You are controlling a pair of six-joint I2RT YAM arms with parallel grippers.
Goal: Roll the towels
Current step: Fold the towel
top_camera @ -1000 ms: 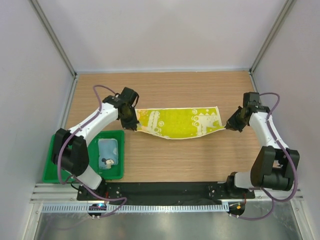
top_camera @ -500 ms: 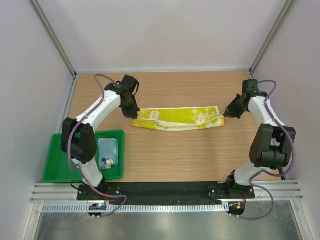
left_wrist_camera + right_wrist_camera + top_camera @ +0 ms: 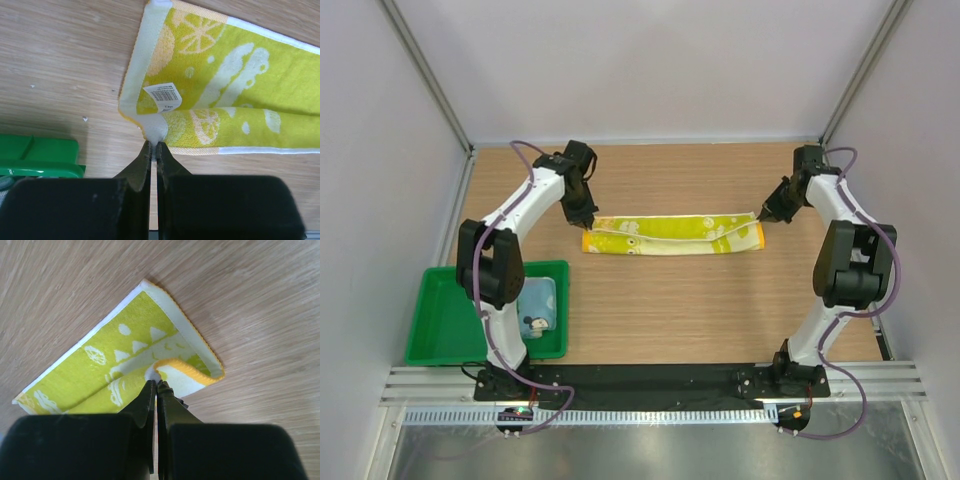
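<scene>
Starting closest to me, the green tray [image 3: 440, 325] sits at the near left of the table [image 3: 680, 310], and the blue towel [image 3: 537, 305] lies inside it, at its right end. Moving out, the yellow towel [image 3: 670, 236] runs left to right across the wood as a long narrow strip, doubled over along its length and well apart from the tray. My left gripper [image 3: 586, 229] is pinched tight on the strip's left end. On the wrist camera the fingers [image 3: 142, 167] are closed on the pale corner, just below a white barcode label [image 3: 165, 96]. My right gripper [image 3: 761, 216] is clamped just as tight on the right end, nipping the corner where the orange hem [image 3: 185, 369] curls over. Both arms reach out over the far half of the table, one at each end of the strip.
</scene>
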